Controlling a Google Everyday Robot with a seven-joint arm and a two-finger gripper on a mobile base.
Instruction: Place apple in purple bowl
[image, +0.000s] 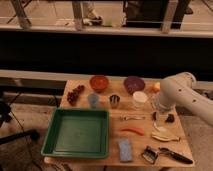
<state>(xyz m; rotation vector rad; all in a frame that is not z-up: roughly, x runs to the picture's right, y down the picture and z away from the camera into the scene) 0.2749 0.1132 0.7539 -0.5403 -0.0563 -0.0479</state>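
The apple (156, 86) is a small orange-yellow fruit at the table's far right, just right of the purple bowl (134, 84) and partly behind my white arm (176, 93). The purple bowl stands at the back of the table, empty as far as I can see. My gripper (162, 118) hangs down at the right side of the table, nearer the front than the apple and well above the tabletop. It is apart from the apple and the bowl.
An orange-red bowl (99, 81), dark grapes (76, 94), a blue cup (93, 100), a metal cup (114, 101) and a white cup (139, 99) stand across the back. A green tray (77, 132) fills the front left. A red pepper (132, 131), a blue sponge (124, 149) and black tools (170, 154) lie at the front right.
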